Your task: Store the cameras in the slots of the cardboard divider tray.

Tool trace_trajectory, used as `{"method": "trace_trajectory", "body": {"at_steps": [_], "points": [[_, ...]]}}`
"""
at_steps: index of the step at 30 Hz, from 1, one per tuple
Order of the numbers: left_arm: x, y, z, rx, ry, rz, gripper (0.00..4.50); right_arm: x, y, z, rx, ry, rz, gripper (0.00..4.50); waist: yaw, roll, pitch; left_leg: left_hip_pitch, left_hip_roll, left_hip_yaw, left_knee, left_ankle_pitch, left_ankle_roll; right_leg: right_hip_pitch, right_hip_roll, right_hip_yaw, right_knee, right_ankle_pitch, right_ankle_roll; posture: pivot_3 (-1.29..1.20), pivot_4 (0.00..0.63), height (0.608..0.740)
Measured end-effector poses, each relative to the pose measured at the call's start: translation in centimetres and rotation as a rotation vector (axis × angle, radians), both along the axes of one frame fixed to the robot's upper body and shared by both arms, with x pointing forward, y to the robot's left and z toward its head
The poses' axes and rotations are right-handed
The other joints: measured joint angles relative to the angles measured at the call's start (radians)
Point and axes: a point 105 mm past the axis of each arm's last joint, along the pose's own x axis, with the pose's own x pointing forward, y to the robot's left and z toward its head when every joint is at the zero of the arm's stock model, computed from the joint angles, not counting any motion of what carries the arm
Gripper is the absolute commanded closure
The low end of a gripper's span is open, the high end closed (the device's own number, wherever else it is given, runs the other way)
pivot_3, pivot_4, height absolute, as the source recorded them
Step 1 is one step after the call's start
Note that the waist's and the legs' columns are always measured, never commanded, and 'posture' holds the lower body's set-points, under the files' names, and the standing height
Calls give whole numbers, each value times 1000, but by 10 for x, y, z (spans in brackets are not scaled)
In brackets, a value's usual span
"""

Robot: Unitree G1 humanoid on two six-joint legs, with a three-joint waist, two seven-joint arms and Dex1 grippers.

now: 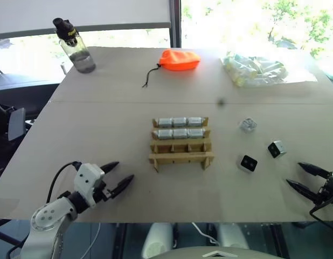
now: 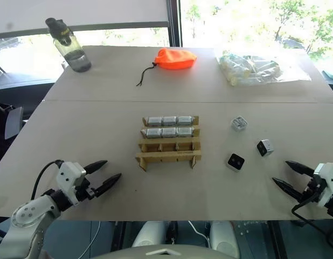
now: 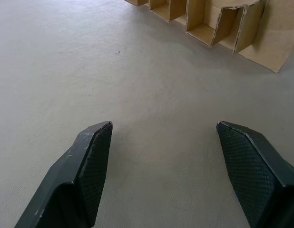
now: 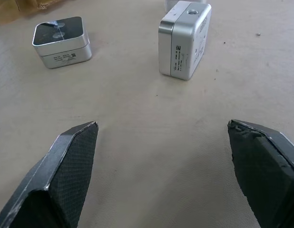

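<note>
The right wrist view caught label print on two loose cameras: one (image 4: 62,42) lay flat, black face up, the other (image 4: 184,39) stood on edge. The head views gave what that one missed, a third camera (image 1: 248,125) farther back, all three to the right of the cardboard divider tray (image 1: 181,142) and apart from it. The left wrist view brought in the tray's bare front slots.

Behind the tray, well apart, sat an orange pouch (image 1: 179,59); off to its left a water bottle (image 1: 76,47), to its right a clear bag of pale items (image 1: 255,69). Nothing lay between the left gripper and the tray.

The tray's two back rows each held three cameras (image 1: 180,122); the two front rows stood bare.

Left gripper (image 1: 117,175) was spread wide and carrying nothing, near the tray's left front; right gripper (image 1: 306,177) was likewise wide and unloaded, just short of the loose cameras.
</note>
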Motion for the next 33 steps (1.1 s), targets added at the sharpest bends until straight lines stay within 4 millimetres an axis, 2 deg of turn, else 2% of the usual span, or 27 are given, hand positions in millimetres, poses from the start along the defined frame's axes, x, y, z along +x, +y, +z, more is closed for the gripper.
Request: {"method": "trace_trajectory", "body": {"at_steps": [22,28,33], "points": [[7,0,1,-30,4,-32,877,5,0,2,-53,-16,-14,187,0,0,0,0,0,0,0,0,0,0,0,0,0,0,0,0,150,726],[12,1,3,-30,-2,-43,877,5,4,3,-55,-23,-35,187,0,0,0,0,0,-1,0,0,0,0,0,-1,0,0,0,0,150,726],[15,0,11,-42,19,-103,877,8,19,7,-1,-35,-87,187,0,0,0,-1,1,-1,0,0,0,0,0,-1,0,0,0,0,150,726]]}}
